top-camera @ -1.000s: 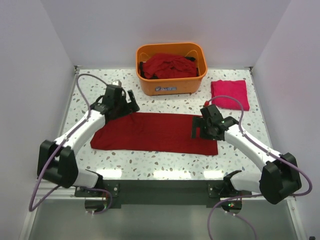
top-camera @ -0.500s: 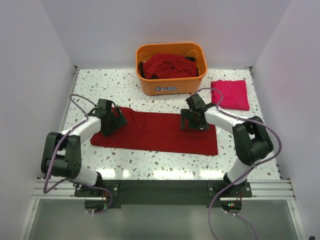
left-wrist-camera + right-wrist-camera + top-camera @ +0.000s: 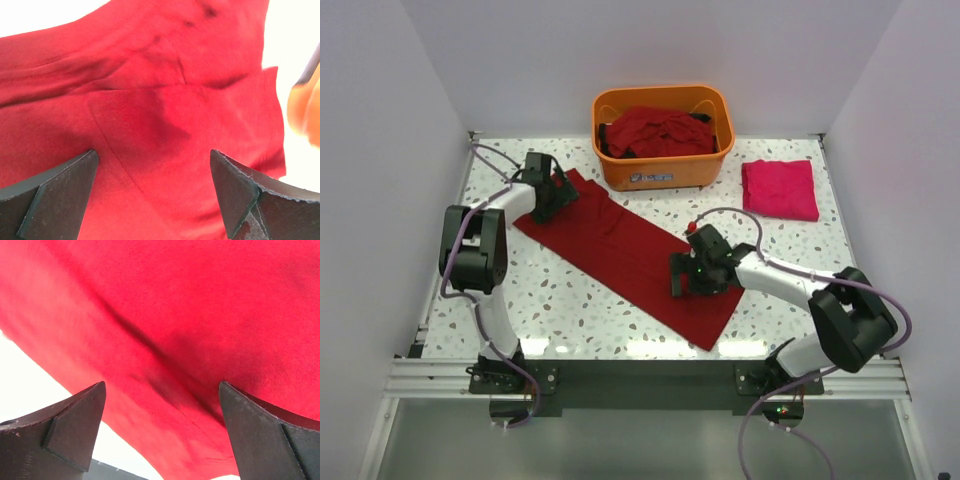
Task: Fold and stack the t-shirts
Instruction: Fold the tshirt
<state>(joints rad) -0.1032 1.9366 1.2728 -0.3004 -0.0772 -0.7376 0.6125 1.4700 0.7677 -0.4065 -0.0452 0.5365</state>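
Note:
A dark red t-shirt (image 3: 620, 250) lies flat as a long strip, slanting across the table from far left to near right. My left gripper (image 3: 552, 195) is low over its far left end, jaws open with the cloth (image 3: 160, 90) spread beneath and nothing pinched (image 3: 154, 155). Over the shirt's near right part my right gripper (image 3: 682, 278) also stands open (image 3: 162, 385), close above the fabric (image 3: 200, 300) near its edge. A folded pinkish-red t-shirt (image 3: 780, 188) rests at the far right. More dark red t-shirts (image 3: 655, 130) are heaped in the tub.
The orange plastic tub (image 3: 665, 175) stands at the far middle of the speckled table (image 3: 570, 310). White walls close in the left, right and back. The metal rail with both arm bases runs along the near edge.
The shirt lay straight across the table and now lies slanted. My left gripper has moved toward the far left corner, my right gripper toward the near middle. Both jaws stayed open.

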